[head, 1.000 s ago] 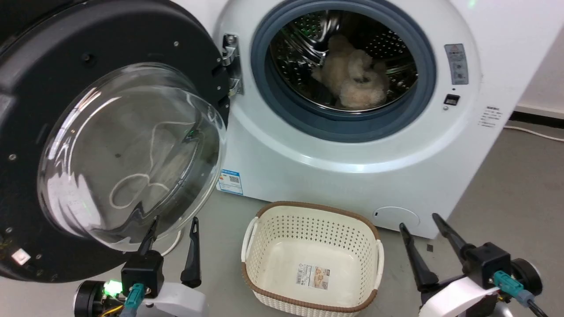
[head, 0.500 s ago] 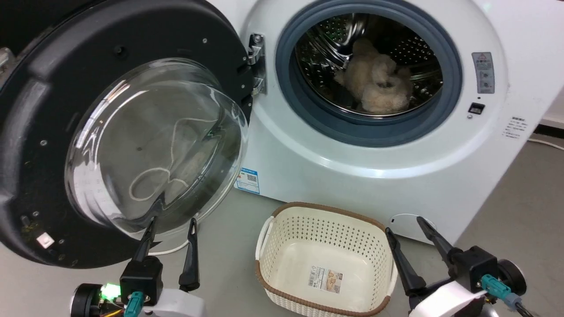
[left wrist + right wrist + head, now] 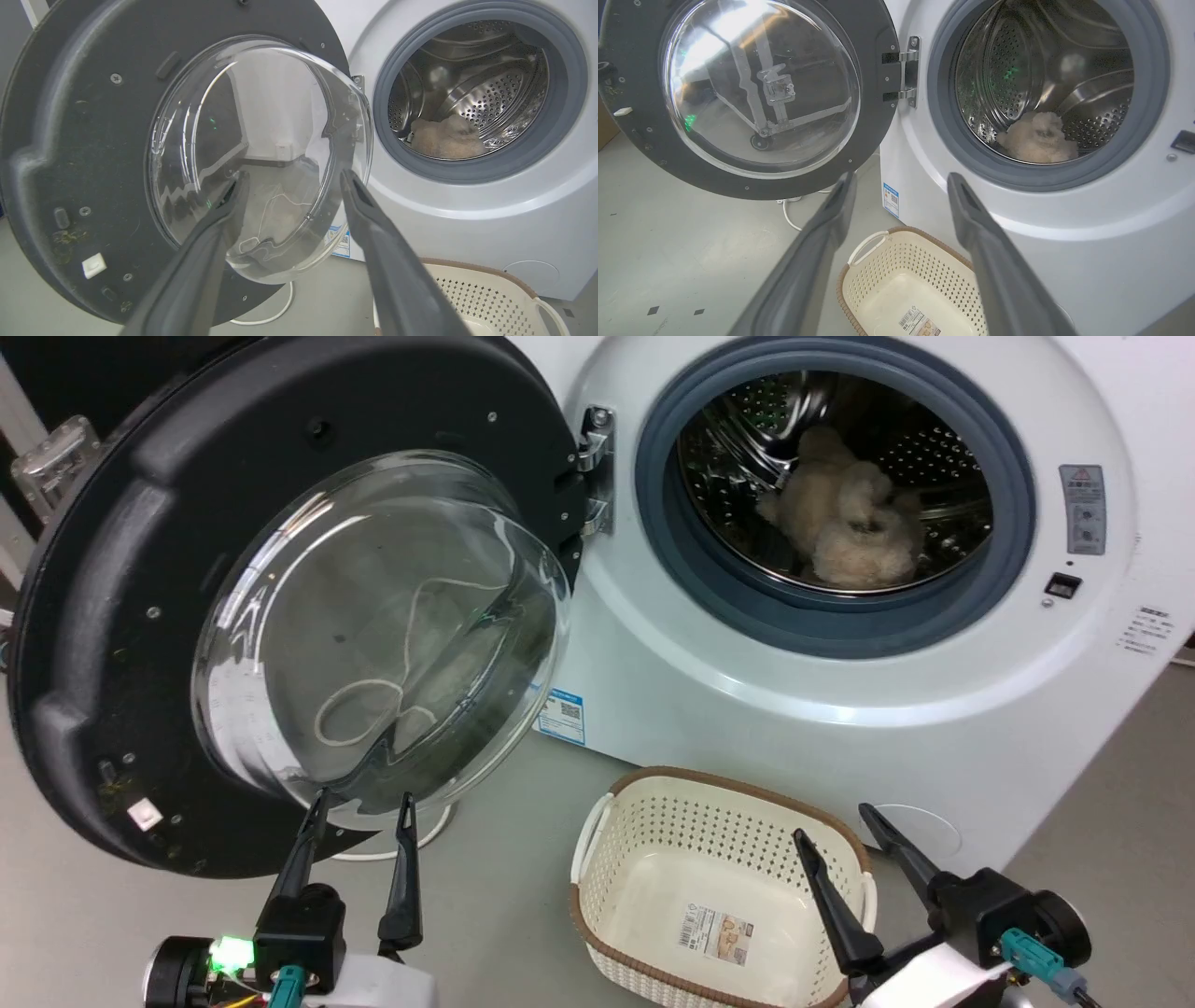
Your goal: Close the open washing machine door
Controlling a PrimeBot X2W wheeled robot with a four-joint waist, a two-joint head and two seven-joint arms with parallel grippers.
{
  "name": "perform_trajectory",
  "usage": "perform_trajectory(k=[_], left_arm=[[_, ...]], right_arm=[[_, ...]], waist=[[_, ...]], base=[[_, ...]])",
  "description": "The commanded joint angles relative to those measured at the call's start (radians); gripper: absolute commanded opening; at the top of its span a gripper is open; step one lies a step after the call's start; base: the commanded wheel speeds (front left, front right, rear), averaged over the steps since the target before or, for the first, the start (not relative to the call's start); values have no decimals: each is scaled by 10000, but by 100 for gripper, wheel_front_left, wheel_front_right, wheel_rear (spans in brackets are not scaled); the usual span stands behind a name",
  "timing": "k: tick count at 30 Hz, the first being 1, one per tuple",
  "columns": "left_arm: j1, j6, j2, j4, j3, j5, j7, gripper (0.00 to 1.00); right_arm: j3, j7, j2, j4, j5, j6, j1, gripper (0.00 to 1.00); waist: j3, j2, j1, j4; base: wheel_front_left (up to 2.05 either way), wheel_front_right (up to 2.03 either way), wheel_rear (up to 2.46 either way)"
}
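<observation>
1. Two pincers, both spread wide and empty: the left pincer [image 3: 364, 795] and the right pincer [image 3: 831, 821].
2. The washing machine door [image 3: 103, 616] stands swung wide open, just beyond the left pincer's tips and up to its left (contact unclear).
3. Approach step, I judge: next, hook behind the door's free edge, left of that pincer, and sweep it right onto the drum opening [image 3: 656, 523].

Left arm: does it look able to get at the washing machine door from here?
Probably yes. The left gripper is open and points at the glass bowl of the washing machine door, with nothing between them; the basket sits off to its right.
</observation>
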Motion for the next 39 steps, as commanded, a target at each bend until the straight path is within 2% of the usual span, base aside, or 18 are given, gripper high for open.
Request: perform_trajectory(k=[1,18,36,37,39], left_arm=[[152,93,75,-77,-63,20,-126,100],[388,716,246,-464,-254,-108,-565,100],[586,936,346,-590,-508,-187,-983,100],[590,908,328,-626,-527,-247,-1004,95],[590,848,325,-693,-567,-299,-1045,2]], right_arm=[[78,-106,-63,62,68,4,-80,100],[613,-546,-235,464,319,6,-121,100],[1067,-963,-369,796,614,7,-74,100],[1090,-984,-383,811,603,7,-67,100],[1119,-1026,-404,828,598,7,-50,100]], waist=[[-3,0,0,73],[-55,0,0,924],[-49,0,0,1771],[-45,0,0,1816],[-31,0,0,1907]], base=[[0,0,0],[0,0,0],[0,0,0],[0,0,0],[0,0,0]])
